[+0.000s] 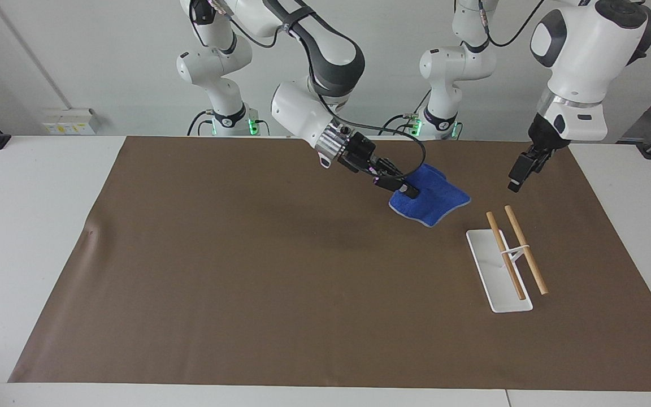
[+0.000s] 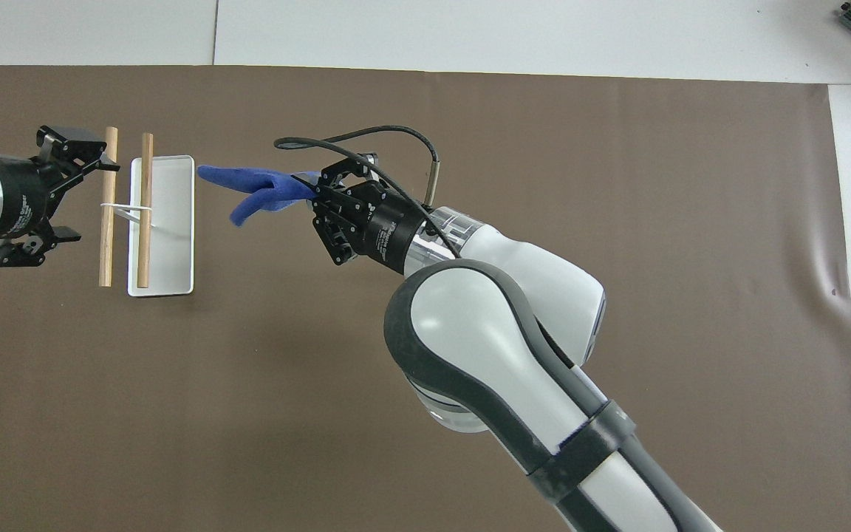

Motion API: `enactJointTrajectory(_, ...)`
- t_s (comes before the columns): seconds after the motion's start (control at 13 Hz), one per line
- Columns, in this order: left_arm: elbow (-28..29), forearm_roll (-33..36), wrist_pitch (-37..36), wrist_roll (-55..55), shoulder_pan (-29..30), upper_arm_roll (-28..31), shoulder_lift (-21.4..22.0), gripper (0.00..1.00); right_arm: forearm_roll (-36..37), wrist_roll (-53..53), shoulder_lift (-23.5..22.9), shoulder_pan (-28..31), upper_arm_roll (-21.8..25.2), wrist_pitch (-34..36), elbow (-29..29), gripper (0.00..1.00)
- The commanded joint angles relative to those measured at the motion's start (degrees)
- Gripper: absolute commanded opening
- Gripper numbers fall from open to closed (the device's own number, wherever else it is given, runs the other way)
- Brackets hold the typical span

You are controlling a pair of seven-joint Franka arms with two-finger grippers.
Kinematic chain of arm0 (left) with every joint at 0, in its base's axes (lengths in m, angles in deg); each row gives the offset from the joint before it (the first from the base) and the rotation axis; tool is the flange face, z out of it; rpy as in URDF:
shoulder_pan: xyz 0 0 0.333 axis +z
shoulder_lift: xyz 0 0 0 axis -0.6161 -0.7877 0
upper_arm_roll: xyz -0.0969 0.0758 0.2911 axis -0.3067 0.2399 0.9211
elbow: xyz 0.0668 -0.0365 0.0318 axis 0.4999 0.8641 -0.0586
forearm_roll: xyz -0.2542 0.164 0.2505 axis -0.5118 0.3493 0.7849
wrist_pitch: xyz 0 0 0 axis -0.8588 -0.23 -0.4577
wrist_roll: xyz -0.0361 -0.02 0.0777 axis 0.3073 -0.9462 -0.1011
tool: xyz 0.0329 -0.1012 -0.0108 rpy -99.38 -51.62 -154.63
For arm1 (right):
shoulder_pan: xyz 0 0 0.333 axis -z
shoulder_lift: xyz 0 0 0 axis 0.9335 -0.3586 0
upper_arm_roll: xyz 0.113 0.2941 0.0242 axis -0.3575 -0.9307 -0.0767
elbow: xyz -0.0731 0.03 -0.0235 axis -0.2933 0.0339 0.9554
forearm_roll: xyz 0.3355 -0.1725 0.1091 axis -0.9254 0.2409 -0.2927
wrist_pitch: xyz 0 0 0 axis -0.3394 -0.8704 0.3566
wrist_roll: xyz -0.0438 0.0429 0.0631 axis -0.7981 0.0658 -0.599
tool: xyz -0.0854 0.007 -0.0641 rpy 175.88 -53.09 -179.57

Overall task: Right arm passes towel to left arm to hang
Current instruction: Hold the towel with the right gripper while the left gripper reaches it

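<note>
blue towel [image 1: 430, 200], brown mat [image 1: 246, 271], white tray [image 1: 486, 265]

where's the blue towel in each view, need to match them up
Facing view: the towel hangs in the air from the right gripper, toward the left arm's end of the brown mat.
Overhead view: the towel sticks out from the right gripper, beside the rack.
Shared landmark: the white rack with two wooden rods.

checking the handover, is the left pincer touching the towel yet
Apart. The facing view shows bare brown mat between the left pincer and the blue towel, which hangs from the right pincer.
</note>
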Motion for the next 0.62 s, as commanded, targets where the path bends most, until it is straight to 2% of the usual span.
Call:
enactJointTrajectory(0.0,4.6,-1.2,7.9,-10.2,-1.2,0.5,2.1,1.0,1.8,-1.8,-0.8,1.4,-0.3,1.5,-1.1,0.0)
enactJointTrajectory(0.38,6.6,-1.8,10.5,-20.7,-1.3,-1.8,1.6,1.0,1.9,-2.2,-0.8,1.3,-0.3,1.4,-1.1,0.0)
enactJointTrajectory(0.54,7.1,-1.8,10.5,-21.7,-1.3,-3.6,1.7,1.0,1.5,-2.0,-0.8,1.5,-0.3,1.4,-1.1,0.0)
